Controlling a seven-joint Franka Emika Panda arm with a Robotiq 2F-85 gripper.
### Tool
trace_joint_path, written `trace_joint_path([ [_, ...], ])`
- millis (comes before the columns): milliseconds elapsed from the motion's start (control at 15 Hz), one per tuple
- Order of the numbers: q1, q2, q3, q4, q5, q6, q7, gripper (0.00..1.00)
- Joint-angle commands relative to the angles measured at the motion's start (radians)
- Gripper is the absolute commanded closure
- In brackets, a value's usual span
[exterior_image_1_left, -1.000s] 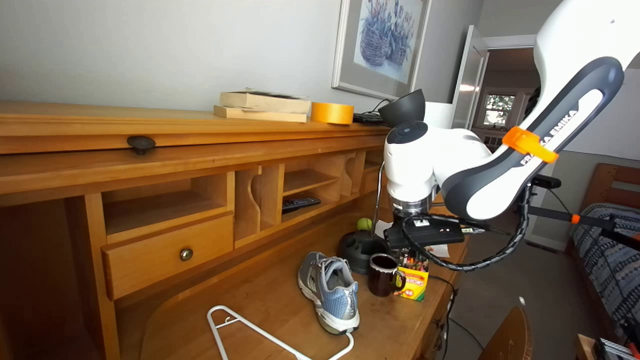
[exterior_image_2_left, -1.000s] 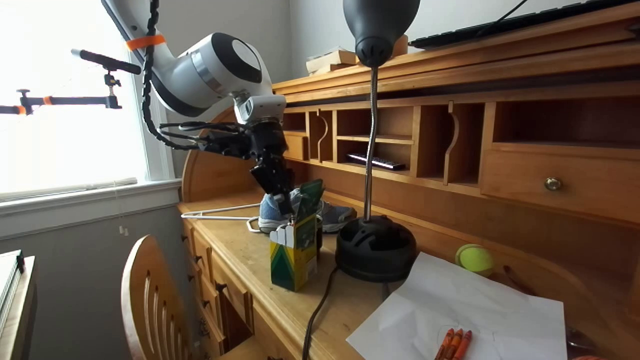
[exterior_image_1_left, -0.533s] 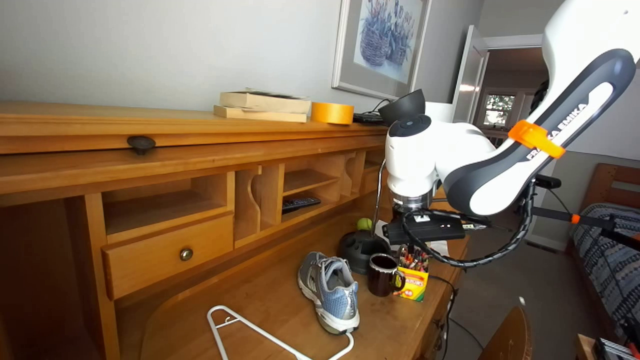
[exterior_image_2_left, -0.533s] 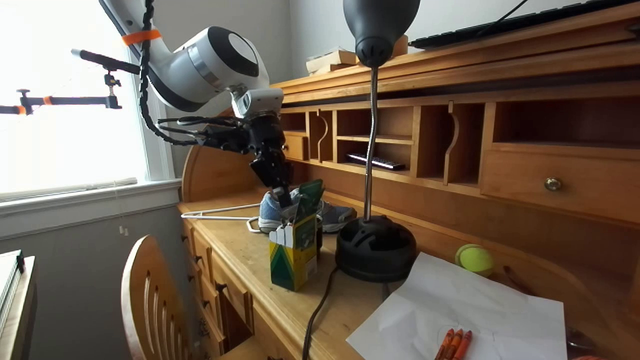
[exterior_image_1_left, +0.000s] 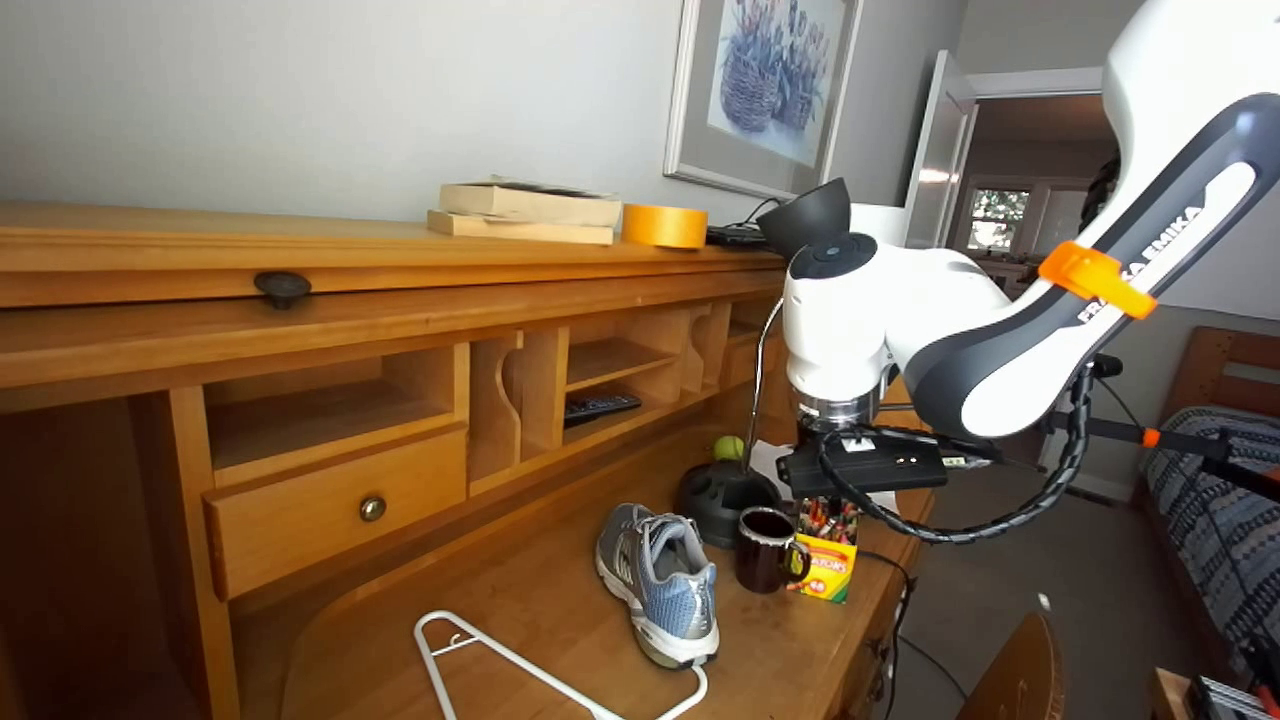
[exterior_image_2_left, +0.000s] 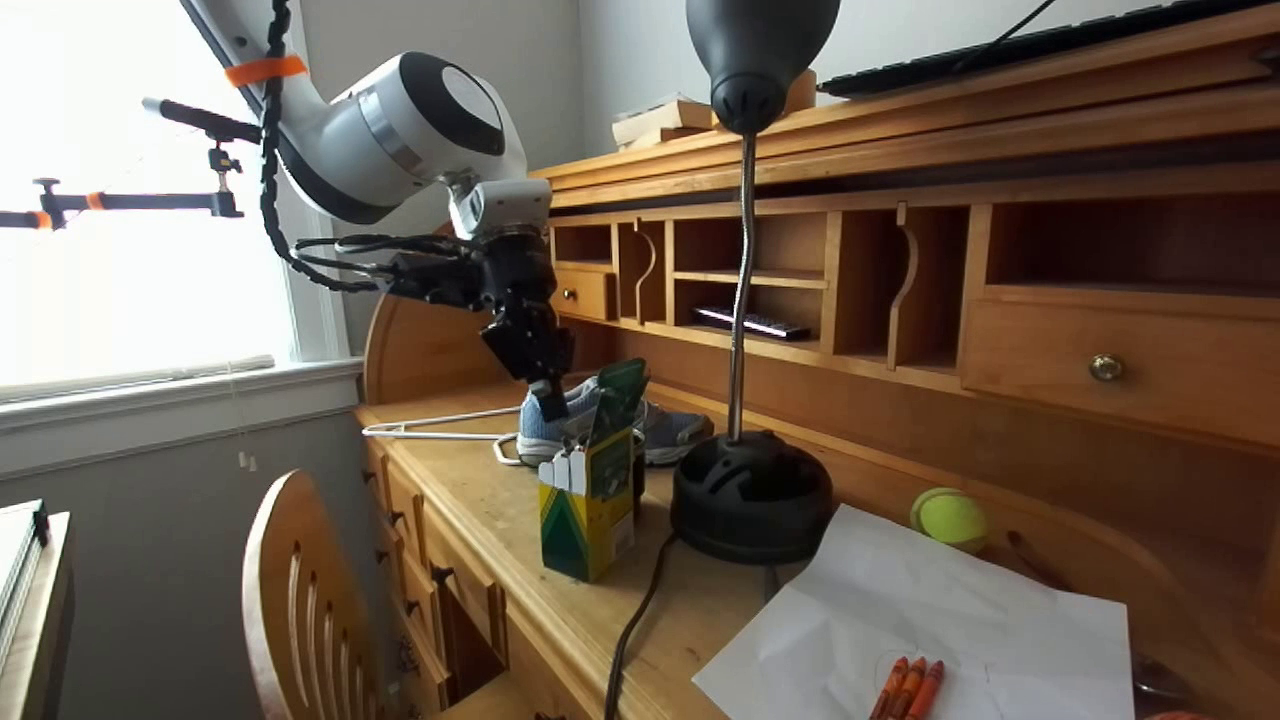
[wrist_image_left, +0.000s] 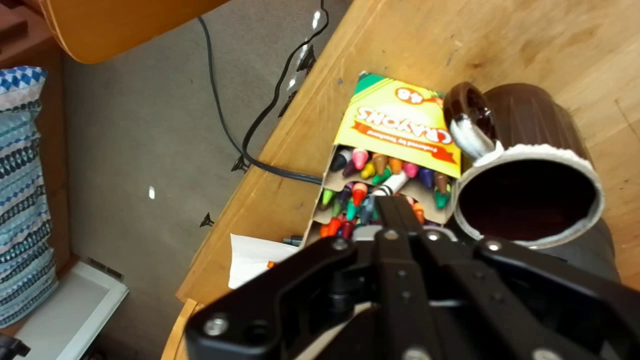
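My gripper (wrist_image_left: 398, 205) is shut, its black fingertips together and nothing visibly held. In the wrist view it hovers over an open yellow and green crayon box (wrist_image_left: 402, 122) full of coloured crayons. A white crayon (wrist_image_left: 392, 184) with black bands lies tilted in the box just beyond the fingertips. The box stands upright on the desk in both exterior views (exterior_image_1_left: 825, 570) (exterior_image_2_left: 588, 515). In an exterior view my fingertips (exterior_image_2_left: 552, 405) are above and beside the box, in front of the shoe. A dark brown mug (wrist_image_left: 530, 200) with a white rim stands beside the box.
A blue-grey shoe (exterior_image_1_left: 660, 590) and a white hanger (exterior_image_1_left: 530, 665) lie on the desk. A black lamp (exterior_image_2_left: 750, 500) stands behind the mug. White paper (exterior_image_2_left: 940, 610) carries three orange-red crayons (exterior_image_2_left: 908, 690). A tennis ball (exterior_image_2_left: 948, 517) is near the paper. A wooden chair (exterior_image_2_left: 300, 600) stands at the desk's edge.
My arm has risen slightly, then shifted away from the crayon box, leftward in an exterior view. More of the crayons show. The box, mug and shoe have not moved.
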Motion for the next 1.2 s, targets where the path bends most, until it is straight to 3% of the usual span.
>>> trace_joint_path([
  [0,0.000,-0.027,-0.007,-0.030,-0.011,-0.012,0.039,1.00],
  [1133,-0.014,0.014,-0.031,-0.013,-0.012,0.005,0.061,1.00],
])
